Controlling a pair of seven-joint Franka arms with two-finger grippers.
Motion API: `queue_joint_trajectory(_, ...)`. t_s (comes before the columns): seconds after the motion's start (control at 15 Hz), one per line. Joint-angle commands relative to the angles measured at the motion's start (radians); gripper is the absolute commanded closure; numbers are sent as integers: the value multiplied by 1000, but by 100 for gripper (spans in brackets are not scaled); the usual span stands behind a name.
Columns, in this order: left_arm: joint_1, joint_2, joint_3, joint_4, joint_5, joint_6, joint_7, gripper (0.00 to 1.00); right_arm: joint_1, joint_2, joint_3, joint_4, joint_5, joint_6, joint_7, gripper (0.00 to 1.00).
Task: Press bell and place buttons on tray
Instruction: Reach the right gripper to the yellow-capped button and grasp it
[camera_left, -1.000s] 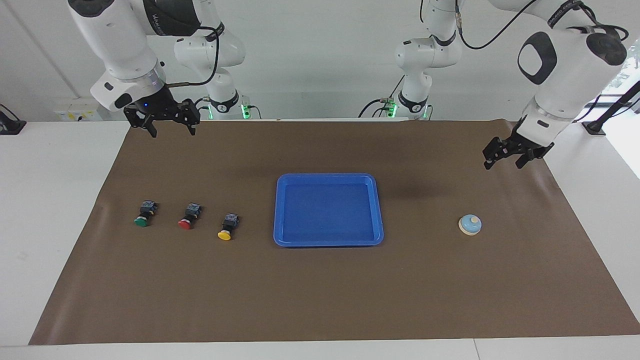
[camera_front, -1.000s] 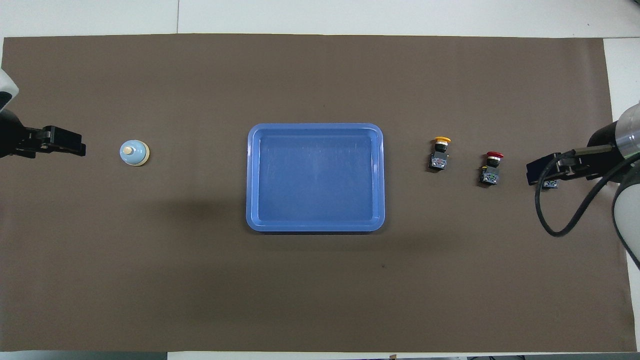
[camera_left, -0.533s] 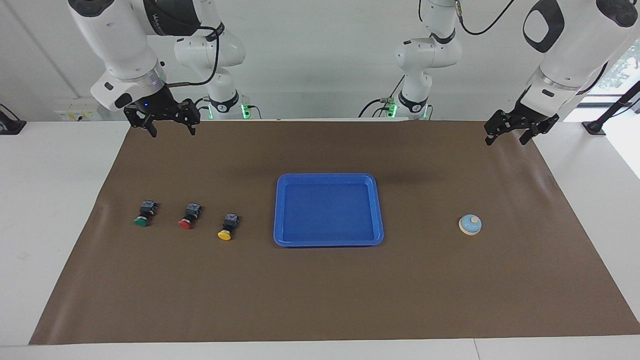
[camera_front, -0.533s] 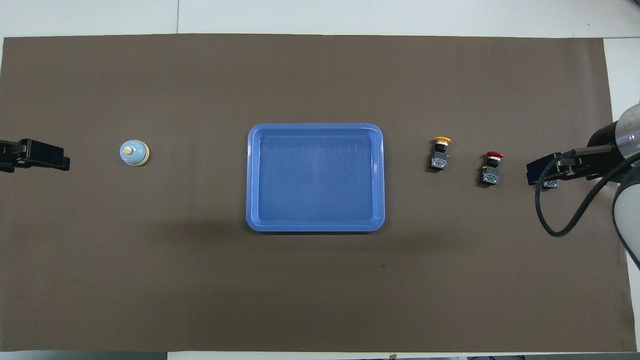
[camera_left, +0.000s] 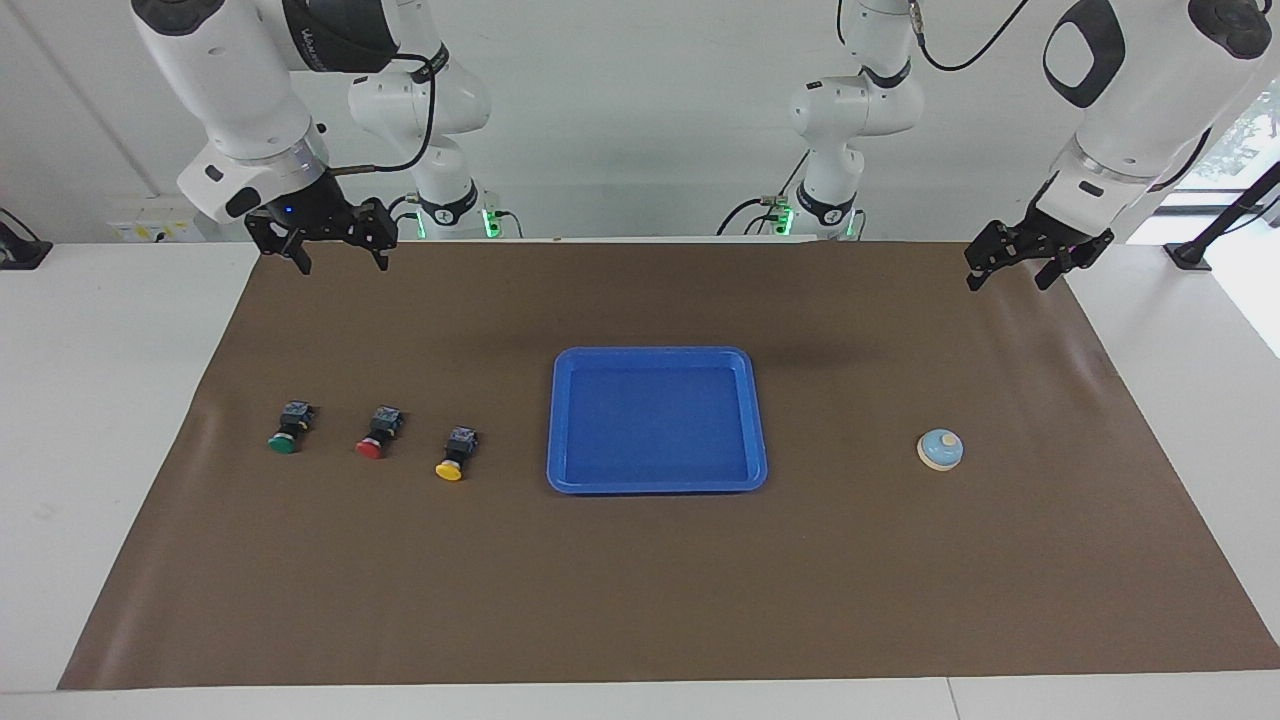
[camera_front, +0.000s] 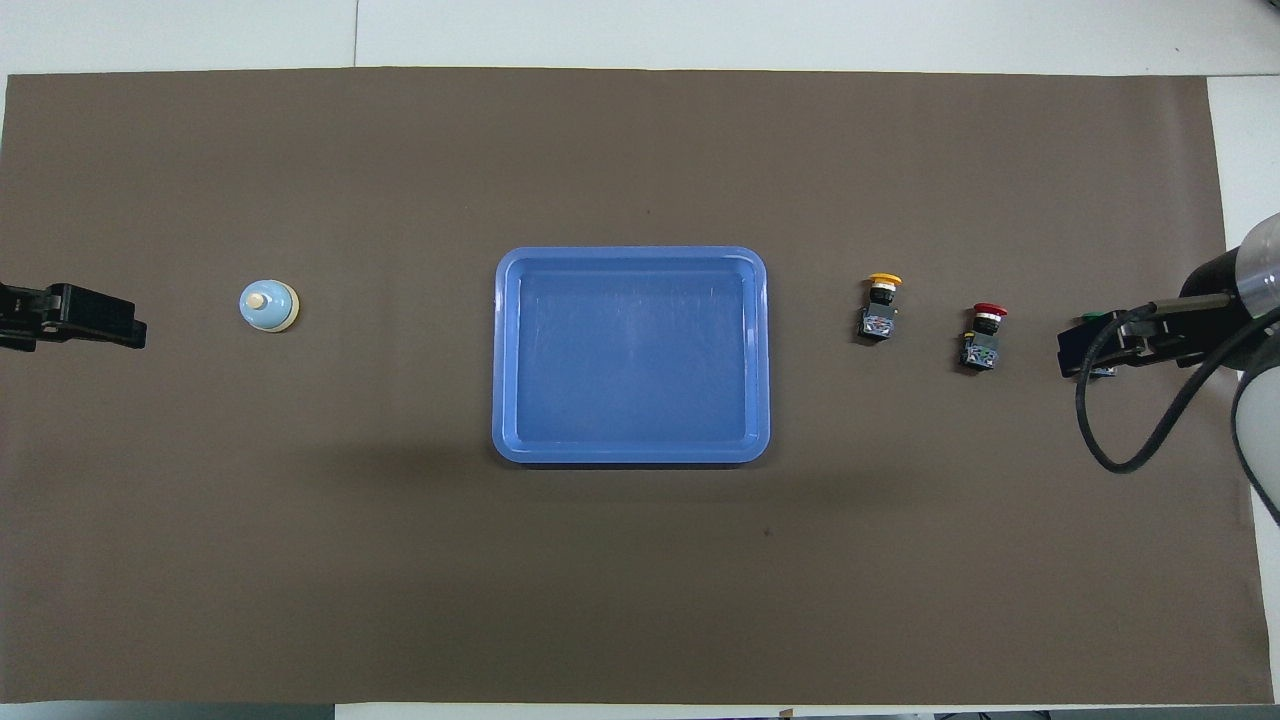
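Since a second ago my left gripper (camera_left: 1015, 268) has risen a little at the frame's upper right, fingers spread, holding nothing. My right gripper (camera_left: 338, 252) has barely shifted at upper left — open too, empty.

The shallow bright-blue plastic tray (camera_left: 657, 483) sits mid-frame, long axis running side to side. In a row toward my right arm's end lie three black-bodied push-buttons, yellow (camera_left: 455, 455), red (camera_left: 376, 433) and green (camera_left: 289, 428), caps pointing away from me. The light-blue dome bell (camera_left: 940, 449) stands upright toward my left arm's end. White table (camera_left: 110, 400), white wall.
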Motion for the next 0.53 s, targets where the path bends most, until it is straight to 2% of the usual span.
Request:
queue_joint_trajectory(0.0, 2, 7, 1, 21, 0, -28, 5, 0, -7, -6, 6, -2, 9, -9, -23, 0)
queue_joint_trajectory(0.13, -1, 1, 1, 9, 0, -31, 4, 0, 4, -11, 8, -19, 8, 9, -12, 0)
queue_joint_trajectory(0.33, -2, -2, 1, 0, 0, -27, -1, 0, 5, -43, 14, -121, 6, 133, 52, 0)
queue_joint_trajectory(0.47, -1, -2, 2, 1, 0, -17, 1, 0, 5, -35, 15, -168, 6, 187, 121, 0)
